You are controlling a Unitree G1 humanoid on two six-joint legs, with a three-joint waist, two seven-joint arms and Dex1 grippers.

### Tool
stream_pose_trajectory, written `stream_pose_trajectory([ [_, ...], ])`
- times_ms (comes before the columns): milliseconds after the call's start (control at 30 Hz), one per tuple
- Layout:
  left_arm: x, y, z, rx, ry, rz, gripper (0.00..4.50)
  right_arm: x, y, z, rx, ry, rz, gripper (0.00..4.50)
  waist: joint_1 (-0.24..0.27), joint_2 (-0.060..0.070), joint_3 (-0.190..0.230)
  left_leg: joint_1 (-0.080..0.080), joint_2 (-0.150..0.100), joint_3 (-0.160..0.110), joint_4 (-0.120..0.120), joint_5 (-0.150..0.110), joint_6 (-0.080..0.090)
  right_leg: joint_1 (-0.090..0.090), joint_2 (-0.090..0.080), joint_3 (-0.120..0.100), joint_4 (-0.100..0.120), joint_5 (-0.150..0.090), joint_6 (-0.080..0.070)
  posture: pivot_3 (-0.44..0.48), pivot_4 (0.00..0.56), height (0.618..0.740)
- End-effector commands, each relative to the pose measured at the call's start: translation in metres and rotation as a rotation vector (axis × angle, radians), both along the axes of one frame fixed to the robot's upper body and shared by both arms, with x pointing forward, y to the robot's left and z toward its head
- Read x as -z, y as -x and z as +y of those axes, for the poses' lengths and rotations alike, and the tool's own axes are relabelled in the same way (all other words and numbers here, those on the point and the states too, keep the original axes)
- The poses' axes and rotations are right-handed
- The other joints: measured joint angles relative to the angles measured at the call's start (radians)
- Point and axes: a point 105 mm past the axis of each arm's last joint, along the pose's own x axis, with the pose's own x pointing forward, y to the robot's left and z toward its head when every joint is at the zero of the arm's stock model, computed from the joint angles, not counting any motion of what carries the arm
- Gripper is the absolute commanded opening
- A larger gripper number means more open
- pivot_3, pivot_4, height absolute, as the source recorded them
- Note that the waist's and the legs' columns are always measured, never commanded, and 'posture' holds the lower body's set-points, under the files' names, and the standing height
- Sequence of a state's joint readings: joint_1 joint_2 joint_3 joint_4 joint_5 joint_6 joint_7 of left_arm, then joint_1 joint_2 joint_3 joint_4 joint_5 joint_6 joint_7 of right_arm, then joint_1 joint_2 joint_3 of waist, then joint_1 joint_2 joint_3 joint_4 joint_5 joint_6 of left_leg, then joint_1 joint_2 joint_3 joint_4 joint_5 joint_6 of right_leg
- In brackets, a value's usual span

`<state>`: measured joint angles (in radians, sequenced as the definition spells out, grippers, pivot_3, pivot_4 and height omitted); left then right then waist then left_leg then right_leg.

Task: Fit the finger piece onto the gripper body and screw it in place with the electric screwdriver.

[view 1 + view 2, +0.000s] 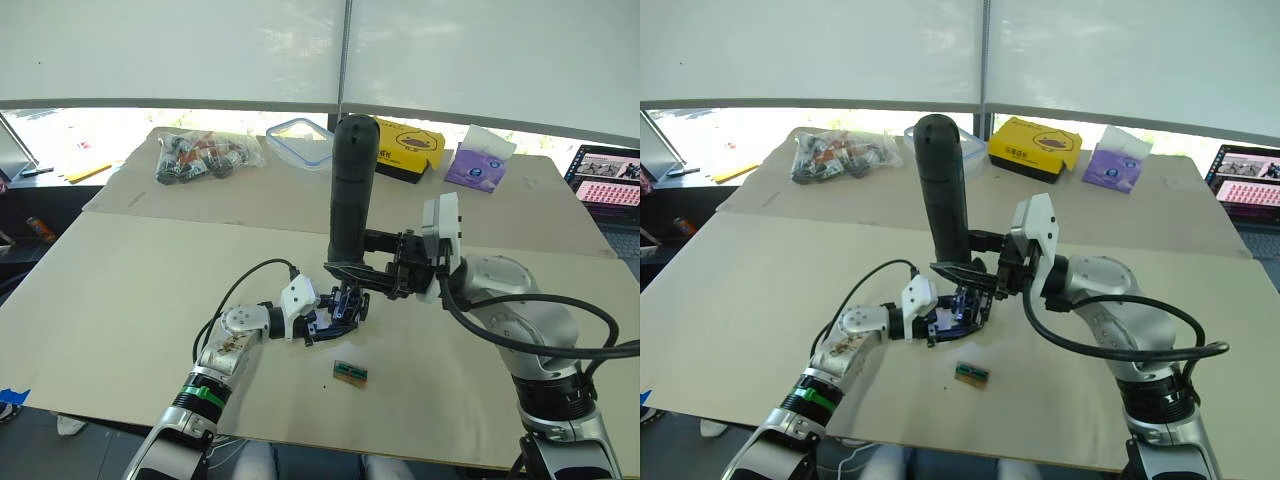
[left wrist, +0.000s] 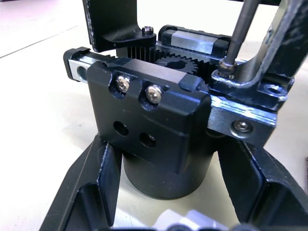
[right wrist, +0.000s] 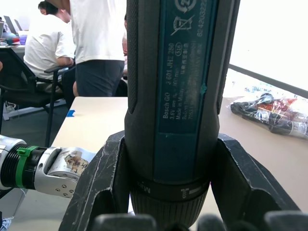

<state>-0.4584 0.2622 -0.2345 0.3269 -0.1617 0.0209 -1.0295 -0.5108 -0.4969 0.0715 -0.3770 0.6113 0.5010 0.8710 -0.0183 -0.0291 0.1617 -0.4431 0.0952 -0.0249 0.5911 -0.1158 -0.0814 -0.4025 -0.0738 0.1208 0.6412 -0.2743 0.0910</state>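
Note:
My left gripper is shut on the gripper body, a black assembly with a round base, a gear and two silver screws, held just above the table. The finger piece stands on the body's slider, right beside the bit. My right gripper is shut on the lower end of the electric screwdriver, which stands nearly upright over the body. Its thin metal bit rests tip-down on a screw head at the base of the finger piece. In the right wrist view the screwdriver barrel sits clamped between both fingers.
A small green-brown block lies on the table just in front of the grippers. At the back are a bag of parts, a clear container, a yellow box, a purple tissue pack and a laptop. People are beyond the table.

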Motion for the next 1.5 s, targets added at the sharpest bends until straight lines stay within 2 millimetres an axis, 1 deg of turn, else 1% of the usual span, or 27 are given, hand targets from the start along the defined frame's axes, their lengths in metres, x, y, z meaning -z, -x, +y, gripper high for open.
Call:
stream_pose_trajectory([
  [33,0.005,0.002,0.000,0.008,-0.009,0.017,2.40,0.033,-0.008,-0.002,0.036,0.082,0.118,1.93,0.000,0.000,0.000,0.000,0.000,0.000,0.000,0.000,0.000,0.000,0.000,0.000,0.000,0.000,-0.001,0.000,0.150,0.740],
  [300,0.006,0.003,0.000,0.009,-0.013,0.020,2.40,0.027,-0.007,-0.002,0.026,0.067,0.100,1.93,0.000,0.000,0.000,0.000,0.000,0.000,0.000,0.000,0.000,0.000,0.000,0.000,0.000,-0.001,-0.001,0.000,0.150,0.740],
  [400,0.006,0.002,0.000,0.009,-0.014,0.019,2.40,0.020,-0.006,-0.001,0.005,0.044,0.089,1.93,0.000,0.000,0.000,0.000,0.000,0.000,0.000,0.000,0.000,0.000,0.000,0.000,0.000,-0.001,-0.001,0.000,0.150,0.740],
  [533,0.006,0.002,0.001,0.003,-0.016,0.019,2.40,0.000,-0.001,0.000,-0.045,-0.022,0.037,1.93,0.000,0.000,0.000,0.000,0.000,0.000,0.000,0.000,0.000,0.000,0.000,0.000,0.000,-0.001,-0.001,0.000,0.150,0.740],
  [667,0.008,0.000,0.003,-0.014,-0.026,0.023,2.40,-0.037,0.007,-0.004,-0.112,-0.099,-0.076,1.93,0.000,0.000,0.000,0.000,0.000,0.000,0.000,0.000,0.000,-0.001,0.000,0.000,0.000,-0.001,-0.001,0.000,0.150,0.740],
  [767,0.010,-0.001,0.005,-0.025,-0.032,0.023,2.40,-0.053,0.014,-0.009,-0.161,-0.141,-0.125,1.93,0.000,0.000,0.001,-0.002,0.000,0.000,0.000,0.000,0.000,-0.002,0.000,0.000,0.000,0.000,0.000,0.000,0.150,0.740],
  [833,0.010,-0.001,0.005,-0.028,-0.033,0.023,2.40,-0.057,0.017,-0.011,-0.181,-0.149,-0.141,1.93,0.000,0.000,0.001,-0.002,0.000,0.000,0.000,0.000,0.000,-0.002,0.000,0.000,0.000,0.002,0.004,0.000,0.150,0.740],
  [1067,0.010,-0.003,0.005,-0.046,-0.009,0.052,2.40,-0.059,0.025,-0.021,-0.217,-0.177,-0.169,1.93,0.000,0.000,0.001,-0.002,0.000,0.000,0.000,0.000,0.000,-0.002,0.000,0.000,0.000,0.001,0.003,0.000,0.150,0.740],
  [1100,0.008,-0.004,0.005,-0.057,0.003,0.053,3.46,-0.060,0.026,-0.021,-0.218,-0.186,-0.170,1.93,-0.001,0.000,0.001,-0.002,0.000,0.000,0.000,0.000,0.000,-0.002,0.000,0.000,0.000,0.002,0.003,0.000,0.150,0.740],
  [1133,0.006,-0.006,0.005,-0.077,0.016,0.049,3.77,-0.061,0.027,-0.022,-0.218,-0.196,-0.174,1.93,-0.001,0.000,0.001,-0.002,0.000,0.000,0.000,0.000,0.000,-0.002,0.000,0.000,0.000,0.002,0.003,0.000,0.150,0.740],
  [1167,0.006,-0.008,0.006,-0.088,0.023,0.046,4.20,-0.062,0.028,-0.023,-0.218,-0.202,-0.176,1.93,0.000,0.000,0.001,-0.002,0.000,0.000,0.000,0.000,0.000,-0.002,0.000,0.000,0.000,0.002,0.003,0.000,0.150,0.740],
  [1200,0.006,-0.007,0.006,-0.080,0.014,0.040,4.44,-0.062,0.029,-0.024,-0.219,-0.209,-0.178,1.93,0.000,0.000,0.001,-0.002,0.000,0.000,0.000,0.000,0.000,-0.002,0.000,0.000,0.000,0.002,0.003,0.000,0.150,0.740],
  [1333,0.010,0.000,0.016,-0.062,-0.014,0.033,4.44,-0.069,0.034,-0.028,-0.221,-0.237,-0.196,1.93,-0.004,0.000,0.001,-0.002,0.000,0.000,0.000,0.000,0.000,-0.003,0.000,0.000,0.000,0.002,0.003,0.000,0.150,0.740],
  [1400,0.008,0.002,0.027,-0.071,-0.024,0.028,4.44,-0.075,0.038,-0.031,-0.218,-0.249,-0.208,1.93,-0.010,0.000,0.001,-0.002,0.000,0.000,-0.001,0.000,0.000,-0.003,0.000,0.000,0.000,0.002,0.003,0.000,0.150,0.740],
  [1500,0.002,0.007,0.049,-0.078,-0.034,0.011,4.44,-0.081,0.043,-0.041,-0.191,-0.245,-0.218,1.93,-0.023,0.001,0.002,-0.002,0.000,0.000,-0.002,0.000,0.000,-0.003,0.000,0.000,0.000,0.002,0.003,0.000,0.150,0.740],
])
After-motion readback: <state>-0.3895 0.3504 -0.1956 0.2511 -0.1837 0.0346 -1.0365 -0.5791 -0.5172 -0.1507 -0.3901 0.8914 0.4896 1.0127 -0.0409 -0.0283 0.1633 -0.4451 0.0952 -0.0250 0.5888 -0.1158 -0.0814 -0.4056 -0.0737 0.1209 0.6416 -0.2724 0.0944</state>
